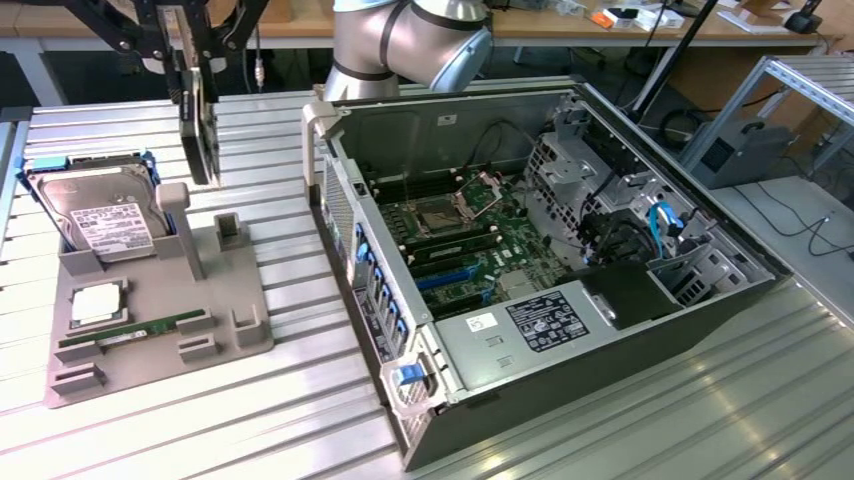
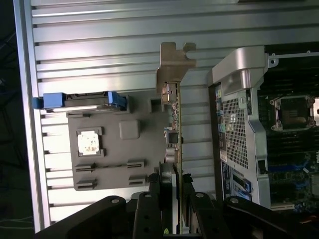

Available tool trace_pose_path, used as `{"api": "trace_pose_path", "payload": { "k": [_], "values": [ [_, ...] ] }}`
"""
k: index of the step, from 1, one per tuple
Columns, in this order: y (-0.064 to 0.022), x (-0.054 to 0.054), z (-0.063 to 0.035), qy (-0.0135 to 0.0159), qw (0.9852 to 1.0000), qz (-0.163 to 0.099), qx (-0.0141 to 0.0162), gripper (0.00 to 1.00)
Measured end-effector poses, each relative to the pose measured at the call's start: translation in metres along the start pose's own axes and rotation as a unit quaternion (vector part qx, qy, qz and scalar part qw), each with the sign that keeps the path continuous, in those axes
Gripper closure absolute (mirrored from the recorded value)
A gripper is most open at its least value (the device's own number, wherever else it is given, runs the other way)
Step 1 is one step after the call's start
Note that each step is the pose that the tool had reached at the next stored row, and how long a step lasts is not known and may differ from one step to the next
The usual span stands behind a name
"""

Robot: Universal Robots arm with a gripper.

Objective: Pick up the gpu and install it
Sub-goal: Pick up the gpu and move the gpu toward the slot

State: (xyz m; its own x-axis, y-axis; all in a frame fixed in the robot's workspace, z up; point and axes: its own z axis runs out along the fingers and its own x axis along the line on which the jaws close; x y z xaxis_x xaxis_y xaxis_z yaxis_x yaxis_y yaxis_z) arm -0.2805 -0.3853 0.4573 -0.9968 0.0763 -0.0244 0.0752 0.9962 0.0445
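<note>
GPU (image 1: 203, 140) clamped in the gripper (image 1: 200, 50), hanging above the far left of the table (image 1: 267, 410).
Exterior view: the grey holder (image 1: 234, 300) at left carries a hard drive (image 1: 100, 215), a processor chip (image 1: 98, 302) and a memory stick (image 1: 134, 330). The open computer case (image 1: 340, 215) at right bares its motherboard (image 1: 461, 235). The card is thin, black and upright. Wrist view: the gripper (image 2: 172, 186) pinches the GPU (image 2: 175, 129) edge-on, over the holder's (image 2: 112, 149) side nearer the case (image 2: 239, 124), with the pale bracket (image 2: 174, 64) at the end away from the gripper.
</note>
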Motion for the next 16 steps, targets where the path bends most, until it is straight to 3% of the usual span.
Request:
{"api": "trace_pose_path", "payload": {
  "k": [12,14,16],
  "values": [
    [0.0007,0.0,-0.0162,0.0,1.0,0.0,-0.0002,0.72],
    [0.0005,-0.003,-0.0162,0.0012,1.0,0.0,-0.0036,0.72],
    [0.0003,-0.009,-0.0161,0.0043,1.0,0.0,-0.0043,0.72]
  ]
}}
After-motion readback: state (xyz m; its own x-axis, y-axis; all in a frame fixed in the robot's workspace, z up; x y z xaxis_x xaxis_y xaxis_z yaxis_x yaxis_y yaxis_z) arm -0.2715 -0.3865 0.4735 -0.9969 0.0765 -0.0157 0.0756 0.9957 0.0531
